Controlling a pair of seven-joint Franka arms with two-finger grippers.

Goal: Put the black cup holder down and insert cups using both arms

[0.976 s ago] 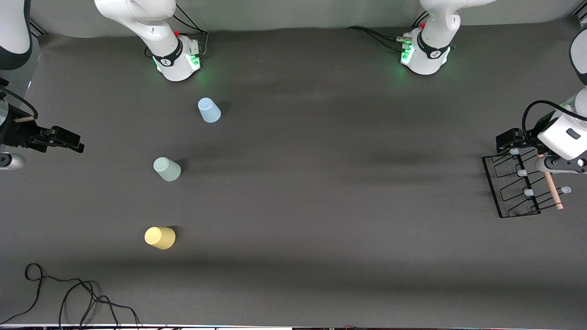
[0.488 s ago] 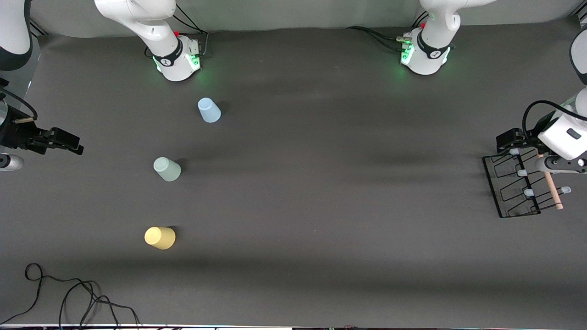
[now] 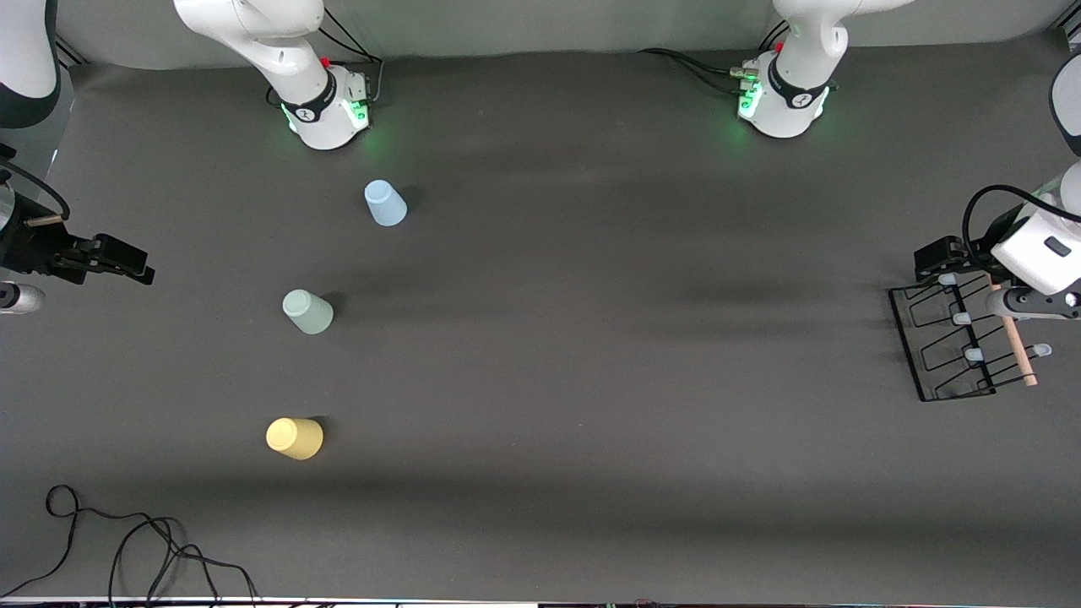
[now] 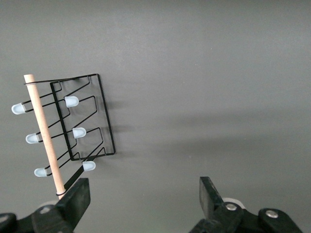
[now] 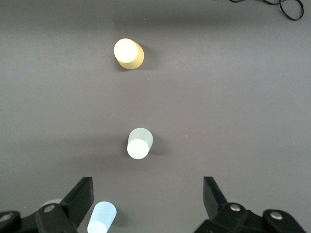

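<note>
Six pale-tipped pegs stand out from the black cup holder (image 3: 958, 342), which sits on the dark table (image 3: 591, 355) at the edge by my left arm's end, its wooden rod handle (image 4: 43, 131) running along the top. My left gripper (image 4: 143, 204) hangs over that same edge, just beside the handle's end, fingers spread wide and holding nothing. My right gripper (image 5: 148, 206) waits over the edge at the right arm's end, jaws also apart and empty.

The three cups stand upside down toward that end, well apart from the holder: the light blue cup (image 3: 385, 203) nearest the bases, the pale green cup (image 3: 308, 312) in the middle, the yellow cup (image 3: 295, 439) nearest the front edge.

The risk I judge here is the grasp: the rod is thin and round, so an off-centre pinch could let the rack swing or slip, and a finger could snag the wire frame. A loose black cable (image 3: 127, 540) lies at the front corner.
</note>
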